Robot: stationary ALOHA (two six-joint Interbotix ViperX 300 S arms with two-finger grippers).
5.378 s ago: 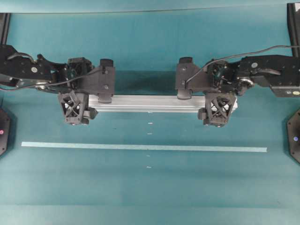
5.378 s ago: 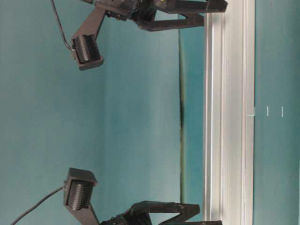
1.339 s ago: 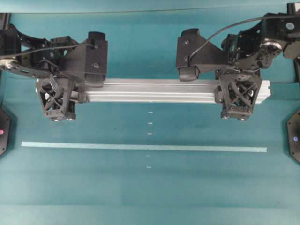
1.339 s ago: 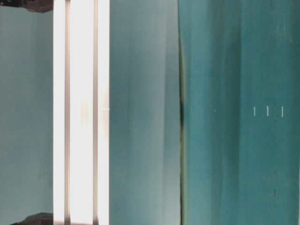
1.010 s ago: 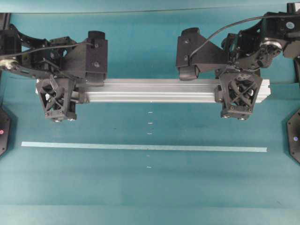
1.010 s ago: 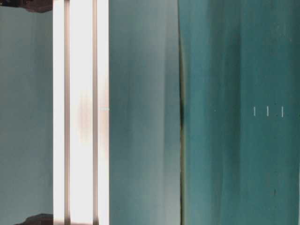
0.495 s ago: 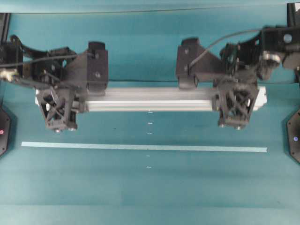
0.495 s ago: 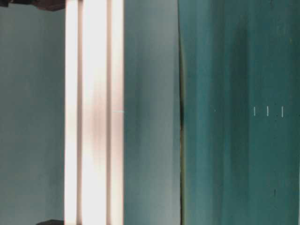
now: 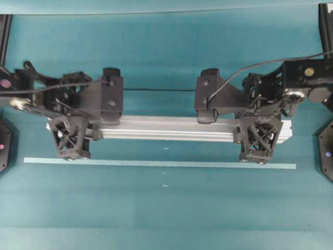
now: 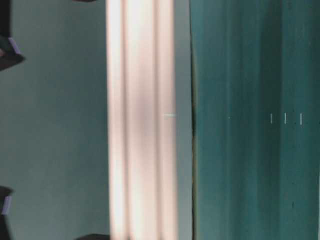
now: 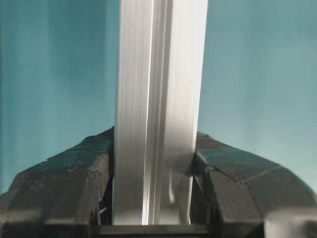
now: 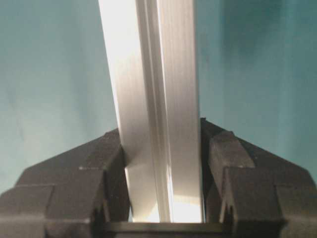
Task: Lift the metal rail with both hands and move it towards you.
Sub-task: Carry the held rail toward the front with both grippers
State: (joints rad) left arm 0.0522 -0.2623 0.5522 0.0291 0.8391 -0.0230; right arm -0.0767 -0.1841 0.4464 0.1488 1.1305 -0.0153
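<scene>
The rail (image 9: pixel 166 128) is held level, crosswise in the overhead view, just above the pale tape strip (image 9: pixel 156 163) on the teal table (image 9: pixel 166 208). The left gripper (image 9: pixel 70 138) clamps it near its left end; in the left wrist view the black fingers (image 11: pixel 74 183) press flat against both sides of the rail (image 11: pixel 156 114). The right gripper (image 9: pixel 259 139) clamps it near the right end, and the right wrist view shows the same: fingers (image 12: pixel 89 178) tight on both faces of the rail (image 12: pixel 153 109). In the table-level view the rail (image 10: pixel 142 120) shows as a blurred bright band off the table surface, close beside the table's far edge line. Three small white marks (image 9: pixel 165 172) lie on the table near the strip's middle.
</scene>
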